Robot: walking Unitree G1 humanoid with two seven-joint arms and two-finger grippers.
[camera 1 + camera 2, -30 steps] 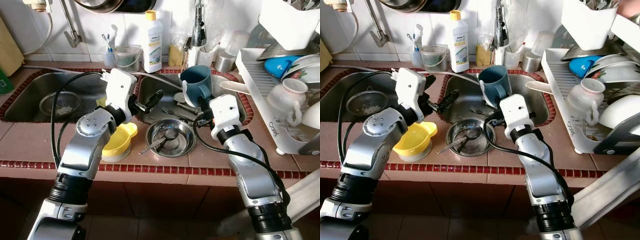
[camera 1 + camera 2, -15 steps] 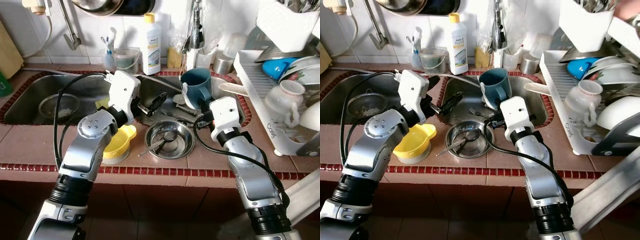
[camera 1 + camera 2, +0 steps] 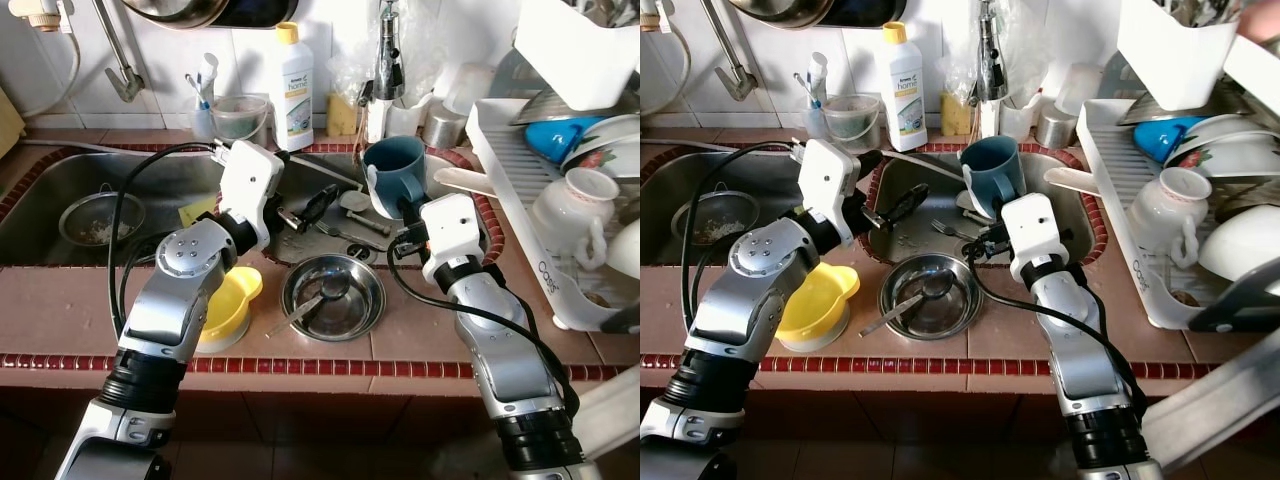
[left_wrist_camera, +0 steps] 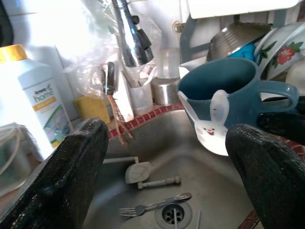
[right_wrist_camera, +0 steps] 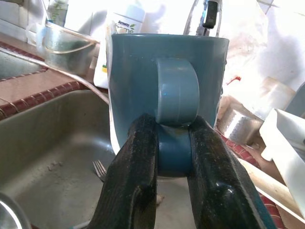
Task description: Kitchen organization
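A dark blue mug (image 3: 393, 175) with a white rabbit face hangs tilted over the right sink basin (image 3: 340, 180). My right gripper (image 3: 405, 212) is shut on its handle. In the right wrist view both fingers (image 5: 138, 157) pinch the mug handle (image 5: 176, 98). My left gripper (image 3: 318, 203) is open over the same basin, left of the mug. Between its fingers (image 4: 62, 176) the left wrist view takes in the mug (image 4: 224, 95), a fork (image 4: 152, 205) and the drain. A steel bowl (image 3: 332, 297) with a spoon sits on the tiled counter in front.
A yellow bowl (image 3: 228, 307) sits on the counter under my left forearm. The white dish rack (image 3: 520, 170) at the right holds cups and bowls. A soap bottle (image 3: 291, 75) and faucet (image 3: 388, 60) stand behind the sink. The left basin holds a strainer (image 3: 93, 218).
The whole picture has shifted as the camera moved. The right gripper keeps its hold on the mug, and the left gripper stays open over the basin.
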